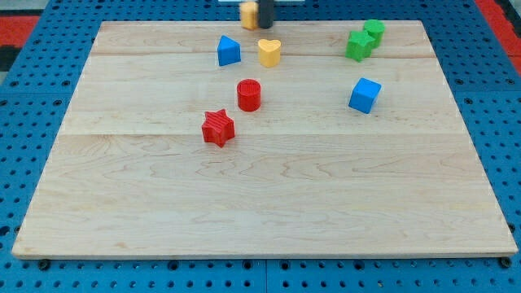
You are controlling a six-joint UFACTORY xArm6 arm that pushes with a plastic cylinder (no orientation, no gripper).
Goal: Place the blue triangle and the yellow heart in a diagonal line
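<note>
The blue triangle (pixel 229 51) lies near the top of the wooden board (pixel 260 203), left of centre. The yellow heart (pixel 269 52) lies just to its right, at about the same height in the view, with a small gap between them. My tip (pixel 265 26) is at the board's top edge, just above the yellow heart and apart from it. It sits right beside a yellow block (pixel 248 14), which is on its left.
A red cylinder (pixel 249 94) and a red star (pixel 217 128) lie below the pair. A blue cube (pixel 365 95) is at the right. Two green blocks (pixel 356 45) (pixel 374 31) touch each other at the top right.
</note>
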